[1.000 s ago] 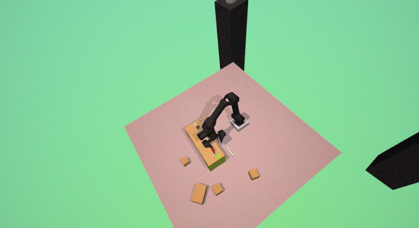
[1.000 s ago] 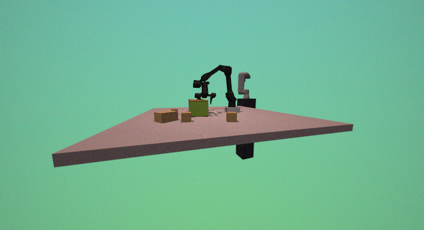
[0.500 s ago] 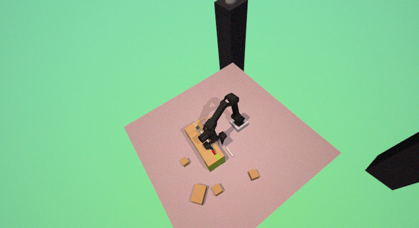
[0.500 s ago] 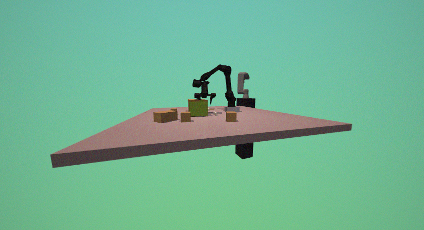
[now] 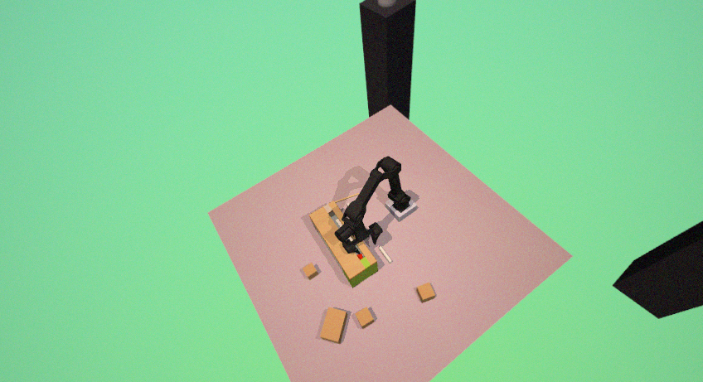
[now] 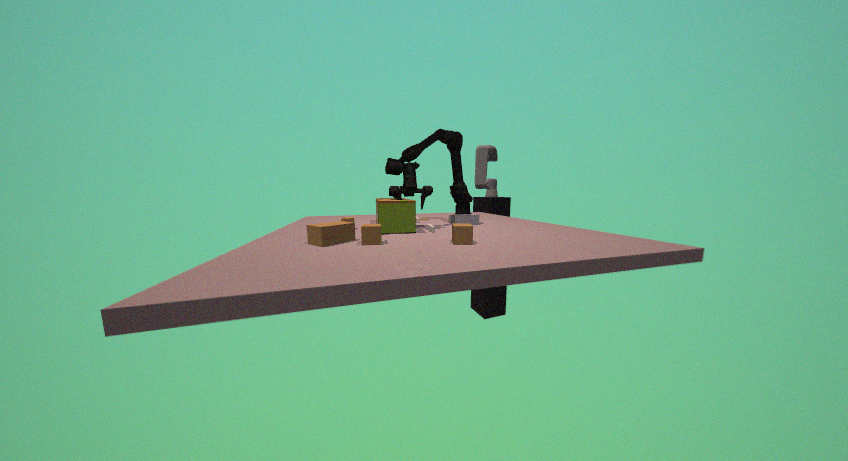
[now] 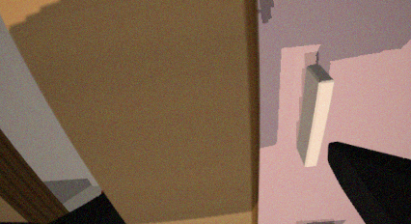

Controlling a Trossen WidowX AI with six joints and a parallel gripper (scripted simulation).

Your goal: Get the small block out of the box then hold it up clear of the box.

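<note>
Top-only: red block (image 5: 359, 256) beneath claw (image 5: 362, 241)

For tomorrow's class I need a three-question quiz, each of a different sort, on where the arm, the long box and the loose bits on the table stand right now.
1. True or false: the gripper is shut on a block.
2. The pale stick lies: A) on top of the box, B) on the table beside the box, C) between the fingers.
3. Fill in: the near end face of the box in the exterior view is coloured ____.

Key
1. False; it is open, empty, above the box top.
2. B; it lies flat on the table, apart from the box.
3. Green.
</note>
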